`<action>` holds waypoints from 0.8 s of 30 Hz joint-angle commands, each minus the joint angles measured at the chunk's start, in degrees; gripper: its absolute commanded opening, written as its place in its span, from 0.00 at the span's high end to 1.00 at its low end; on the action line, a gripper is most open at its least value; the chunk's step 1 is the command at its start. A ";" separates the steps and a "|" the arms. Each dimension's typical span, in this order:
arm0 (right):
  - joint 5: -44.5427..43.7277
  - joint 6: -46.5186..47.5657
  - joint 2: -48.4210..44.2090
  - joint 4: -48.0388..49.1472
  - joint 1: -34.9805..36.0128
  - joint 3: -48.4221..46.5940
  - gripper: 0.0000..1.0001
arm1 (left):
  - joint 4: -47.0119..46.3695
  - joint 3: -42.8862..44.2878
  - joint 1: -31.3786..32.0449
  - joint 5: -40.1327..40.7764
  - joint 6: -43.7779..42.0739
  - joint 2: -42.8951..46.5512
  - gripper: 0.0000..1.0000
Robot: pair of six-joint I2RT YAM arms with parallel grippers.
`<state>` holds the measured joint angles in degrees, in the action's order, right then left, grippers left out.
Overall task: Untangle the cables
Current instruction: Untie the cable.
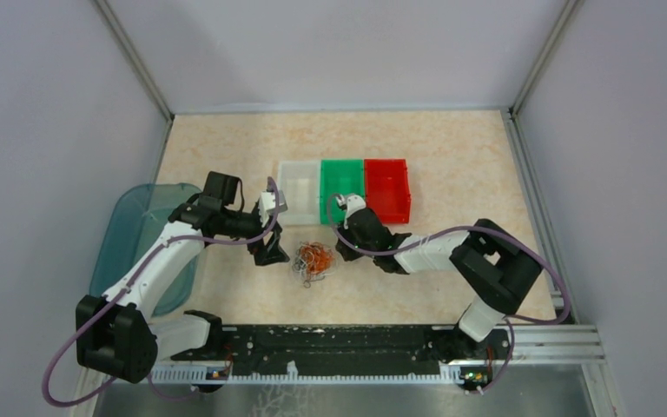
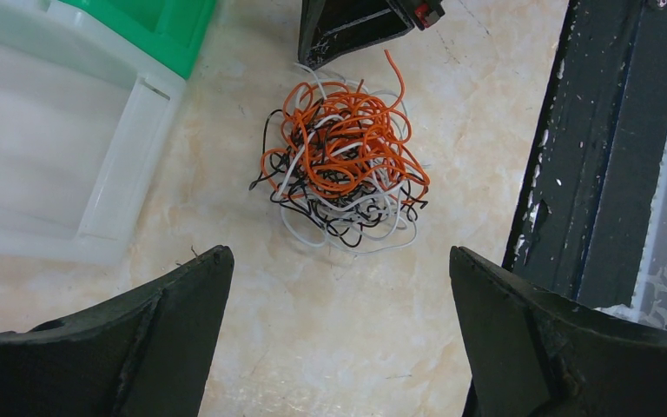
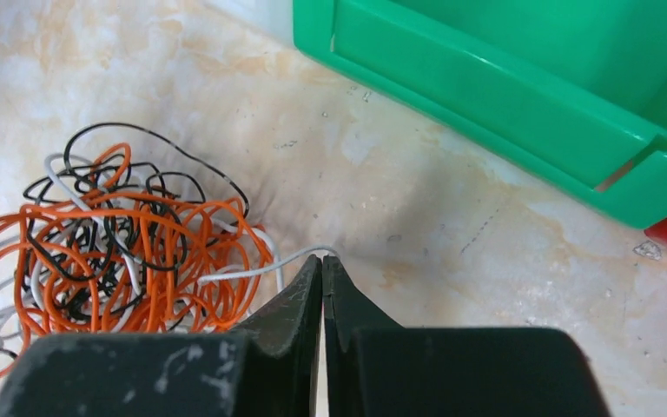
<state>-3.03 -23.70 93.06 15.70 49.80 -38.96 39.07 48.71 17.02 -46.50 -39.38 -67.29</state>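
The cables (image 1: 313,259) lay as one small knot of orange, white and black loops on the table (image 1: 452,156), just in front of the white bin (image 1: 298,187) and the green bin (image 1: 343,178), between the two grippers. The right gripper (image 3: 322,265) stood at the knot's edge with its jaws pressed to a hairline. A white strand (image 3: 260,268) ran out of the heap straight into the tips, so it looked nipped there. The left gripper (image 2: 339,256) hung wide open just short of the heap, holding nothing. To do this step well, the pull would probably want to be slow and away from the knot, toward bare table, with a check that only that strand followed. If the whole heap dragged along, the open left gripper could pin the bulk down. Only the right wrist view showed the strand meeting the fingertips. The overhead view gave the knot as a small blur, yet it alone showed both arms flanking it and the full row of bins. The left wrist view showed the heap whole, orange uppermost.
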 commanded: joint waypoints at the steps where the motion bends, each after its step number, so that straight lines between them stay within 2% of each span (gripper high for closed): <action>1: 2.00 -0.38 -2.42 6.45 0.65 1.61 1.00 | 0.72 -0.14 0.46 -0.35 -1.30 0.33 0.01; 9: 0.47 -2.62 -17.12 5.60 0.82 6.05 1.00 | 1.09 0.47 0.73 -0.25 -1.55 0.25 0.01; 13: -0.26 -2.24 -19.42 3.45 0.83 6.93 1.00 | 1.08 0.77 1.08 -0.76 -1.08 -0.10 0.01; 14: -0.34 -1.94 -18.95 2.82 0.76 6.85 0.96 | 1.02 0.84 1.23 -0.78 -0.95 -0.20 0.01; 18: 5.55 -0.79 -17.97 3.95 0.77 7.22 0.54 | 1.03 0.92 1.53 -0.22 -1.04 -0.39 0.01; 21: 10.43 0.29 -18.81 4.50 0.83 8.30 0.42 | 1.10 0.57 1.56 -0.23 -1.31 -0.14 0.01; 24: 15.21 1.08 -17.87 4.48 0.82 8.31 0.38 | 1.09 0.28 1.98 -0.55 -1.35 -0.40 0.01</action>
<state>4.62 -24.38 74.89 17.65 49.91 -30.35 39.46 48.71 18.20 -46.46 -39.72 -67.44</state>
